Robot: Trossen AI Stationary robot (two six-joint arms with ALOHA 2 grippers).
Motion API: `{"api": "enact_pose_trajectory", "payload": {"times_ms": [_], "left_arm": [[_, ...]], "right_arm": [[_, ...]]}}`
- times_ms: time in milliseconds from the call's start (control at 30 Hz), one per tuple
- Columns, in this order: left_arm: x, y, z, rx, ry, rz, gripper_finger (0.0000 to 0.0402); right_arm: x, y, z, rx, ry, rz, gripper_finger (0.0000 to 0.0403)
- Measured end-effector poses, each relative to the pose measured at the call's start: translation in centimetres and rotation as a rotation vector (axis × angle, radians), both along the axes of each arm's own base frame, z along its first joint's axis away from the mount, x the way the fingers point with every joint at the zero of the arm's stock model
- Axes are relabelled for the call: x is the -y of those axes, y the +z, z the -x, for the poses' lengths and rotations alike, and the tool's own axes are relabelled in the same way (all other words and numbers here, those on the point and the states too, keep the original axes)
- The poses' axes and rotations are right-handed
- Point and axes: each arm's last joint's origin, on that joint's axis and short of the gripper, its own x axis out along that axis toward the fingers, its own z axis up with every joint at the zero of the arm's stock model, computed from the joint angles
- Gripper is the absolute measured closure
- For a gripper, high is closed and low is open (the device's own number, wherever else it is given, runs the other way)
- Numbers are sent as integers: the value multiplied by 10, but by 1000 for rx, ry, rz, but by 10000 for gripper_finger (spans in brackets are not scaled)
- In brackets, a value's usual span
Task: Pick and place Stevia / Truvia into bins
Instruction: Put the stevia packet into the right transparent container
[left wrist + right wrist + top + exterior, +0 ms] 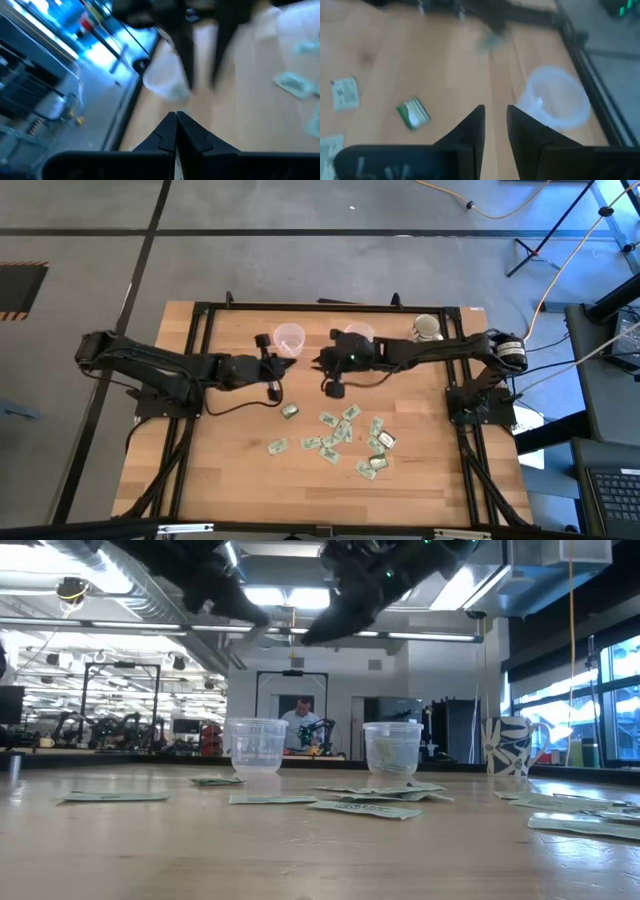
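Left gripper (272, 383) — raised above the table (230, 470), fingers (176, 131) pressed together tip to tip, a thin sachet between them. Just beyond it, toward the table's far edge, stands the left cup (289, 339), round and translucent. In the left wrist view the right cup (164, 77) lies ahead of the closed tips.

Right gripper (334, 385) — also raised, near the table's middle, a short way from the left gripper. Its fingers (472, 127) stand parted by a narrow gap, and nothing shows between them. The right cup (357, 335) sits beyond this gripper, at the far edge, partly under the right arm. In the right wrist view the left cup (555, 100) shows ahead and to one side of the fingers.

Sachets (345, 438) — scattered flat on the wood, on the near side of both grippers, most closer to the right one. One sachet (290, 411) lies apart from the rest, close below the left gripper. A green-and-white sachet (413, 113) lies close ahead of the right fingers. The low view shows both cups (256, 748) upright, the right one (392, 751) with pale contents that cannot be told.

White mug (427, 328) — at the far edge, beside the right cup.

Person (301, 726) — in the room behind the table.
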Motion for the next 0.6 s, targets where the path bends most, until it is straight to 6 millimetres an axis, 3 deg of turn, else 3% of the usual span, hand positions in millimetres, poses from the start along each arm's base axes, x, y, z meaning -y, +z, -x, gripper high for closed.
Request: {"api": "enact_pose_trajectory", "payload": {"times_ms": [200,400,600], "left_arm": [[-5,7,-16,124,-7,-79,399],[-5,2,-22,117,-5,-85,399],[-5,0,-25,122,33,-102,399]], "right_arm": [[-12,-9,-13,50,41,19,318],[-8,-9,-14,79,-117,43,318],[-7,-5,-16,124,-138,27,318]]}}
